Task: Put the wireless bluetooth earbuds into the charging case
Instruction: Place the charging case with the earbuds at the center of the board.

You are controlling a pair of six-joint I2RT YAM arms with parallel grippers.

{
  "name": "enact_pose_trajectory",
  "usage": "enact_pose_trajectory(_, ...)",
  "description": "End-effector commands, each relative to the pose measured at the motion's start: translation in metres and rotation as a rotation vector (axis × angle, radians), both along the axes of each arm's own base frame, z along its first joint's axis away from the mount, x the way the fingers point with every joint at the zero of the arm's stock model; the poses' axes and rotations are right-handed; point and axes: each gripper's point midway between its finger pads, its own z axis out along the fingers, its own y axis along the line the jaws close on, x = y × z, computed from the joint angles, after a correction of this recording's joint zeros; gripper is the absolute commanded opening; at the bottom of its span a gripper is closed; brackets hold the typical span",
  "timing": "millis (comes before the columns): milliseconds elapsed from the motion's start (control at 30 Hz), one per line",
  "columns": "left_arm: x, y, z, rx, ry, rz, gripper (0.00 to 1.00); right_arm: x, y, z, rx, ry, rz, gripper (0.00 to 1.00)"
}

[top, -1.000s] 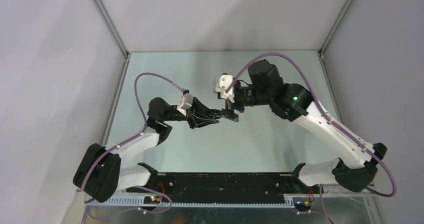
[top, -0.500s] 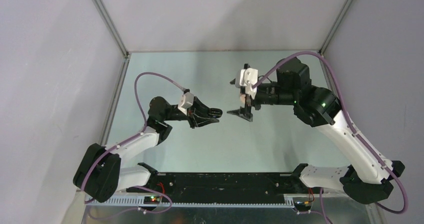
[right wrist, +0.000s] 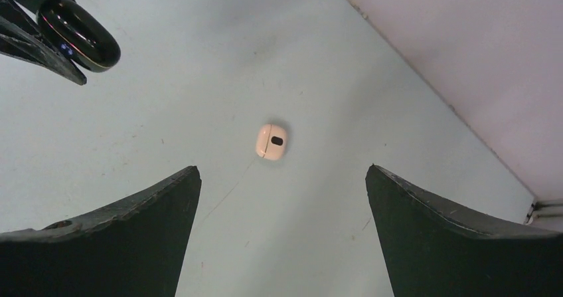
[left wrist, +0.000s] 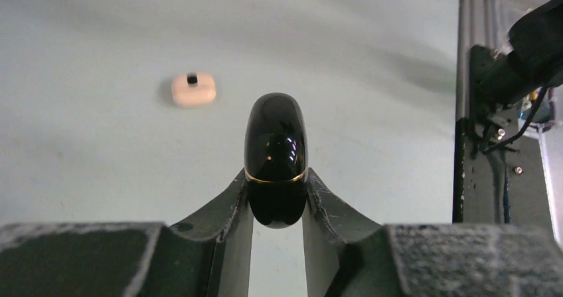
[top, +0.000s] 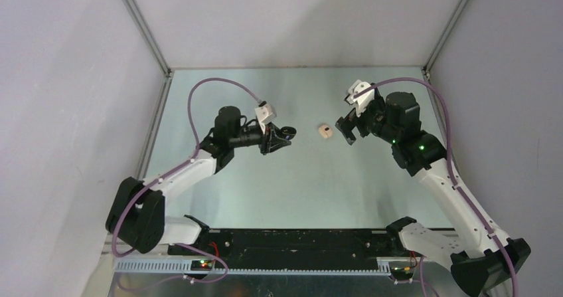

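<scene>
black charging case (left wrist: 275, 152) clamped in left pincer (left wrist: 277, 181), white case (right wrist: 271, 141) on table (right wrist: 166, 78), right pincer (right wrist: 282, 172) wide apart

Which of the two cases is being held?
The black case, pinched in the left fingers; the pale case lies free on the table.

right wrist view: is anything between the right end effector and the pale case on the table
Nothing visible. The right end effector is open, and only bare table lies between it and the pale case. The black case, clamped in the left end effector, sits off to one side.
</scene>
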Motion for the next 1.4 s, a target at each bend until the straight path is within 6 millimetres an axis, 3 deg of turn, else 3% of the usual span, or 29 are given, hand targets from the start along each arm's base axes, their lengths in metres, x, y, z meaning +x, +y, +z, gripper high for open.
enact_pose_trajectory(0, 0.016, 0.011, -0.036, 0.150, 0.080, 0.053, 0.26, 0.013, -0.002, 0.013, 0.062, -0.058, -0.036, 0.99)
enact_pose_trajectory(267, 0.046, 0.019, -0.102, 0.281, 0.472, 0.132, 0.26, 0.011, -0.001, 0.008, 0.055, -0.072, -0.032, 0.99)
enact_pose_trajectory(467, 0.079, 0.030, -0.142, 0.364, 0.629, 0.238, 0.28, 0.013, -0.004, 0.006, 0.046, -0.090, -0.047, 0.99)
enact_pose_trajectory(667, 0.098, 0.036, -0.171, 0.418, 0.830, 0.294, 0.30, 0.013, 0.001, 0.005, 0.028, -0.108, -0.045, 0.99)
enact_pose_trajectory(867, 0.102, 0.038, -0.182, 0.409, 0.935, 0.316, 0.42, 0.014, 0.001, 0.003, 0.013, -0.119, -0.053, 1.00)
enact_pose_trajectory(1100, 0.099, 0.050, -0.189, 0.452, 0.963, 0.340, 0.72, 0.016, -0.002, 0.007, 0.008, -0.139, -0.072, 0.99)
enact_pose_trajectory(1200, 0.095, 0.057, -0.184, 0.474, 0.944, 0.333, 0.86, 0.021, -0.017, 0.017, 0.001, -0.181, -0.120, 0.99)
enact_pose_trajectory(1233, 0.092, 0.060, -0.180, 0.489, 0.919, 0.312, 0.96, 0.019, -0.022, 0.022, 0.016, -0.187, -0.136, 1.00)
enact_pose_trajectory(1333, 0.083, 0.074, -0.171, 0.550, 0.811, 0.248, 0.99, 0.014, -0.041, 0.028, 0.024, -0.171, -0.165, 0.99)
enact_pose_trajectory(1367, 0.081, 0.077, -0.159, 0.549, 0.782, 0.242, 0.99, 0.010, -0.050, 0.027, 0.020, -0.162, -0.191, 1.00)
